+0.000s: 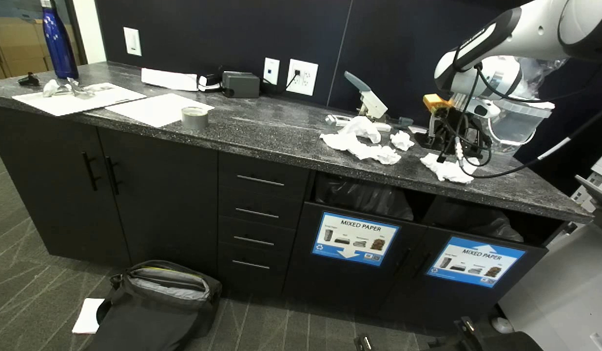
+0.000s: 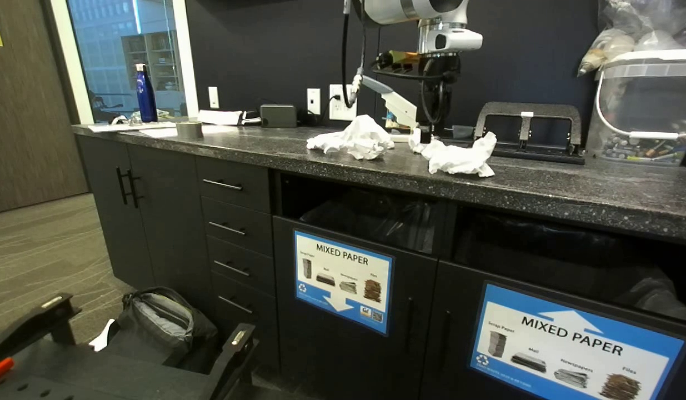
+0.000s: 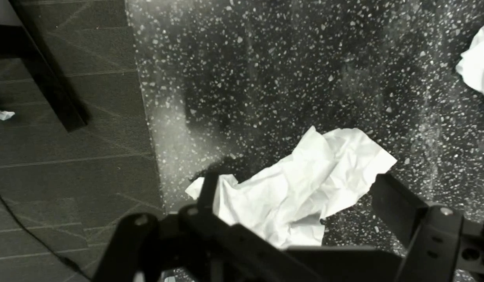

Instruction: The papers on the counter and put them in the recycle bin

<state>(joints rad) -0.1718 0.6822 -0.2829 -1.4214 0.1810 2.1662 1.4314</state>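
A long, dark, speckled counter (image 1: 262, 126) is running along a black wall (image 2: 265, 55). A big white robot arm (image 1: 505, 36) is reaching over it. Under the counter top, two recycle bins (image 2: 415, 222) are showing their plastic bags, and blue and white signs (image 2: 343, 278) on the fronts are saying MIXED PAPER.

The black gripper (image 3: 295, 184) is pointing down at the counter, and its two fingers (image 3: 394, 207) are standing wide apart.

In both exterior views, a bumpy pile of white paper (image 2: 359, 139) is sitting on the counter, off to the left of the gripper.

One crumpled paper (image 3: 277, 192) is lying just under the gripper, near the counter's front edge. In the wrist view, its middle is filling much of the gap between the fingers. Its left tip is poking out past one finger, and its right side is ending just beside the other. The wrist view is not showing whether the fingers are touching the paper.

In an exterior view, a small paper ball (image 1: 402, 140) is resting just beside the pile, between it and the gripper.
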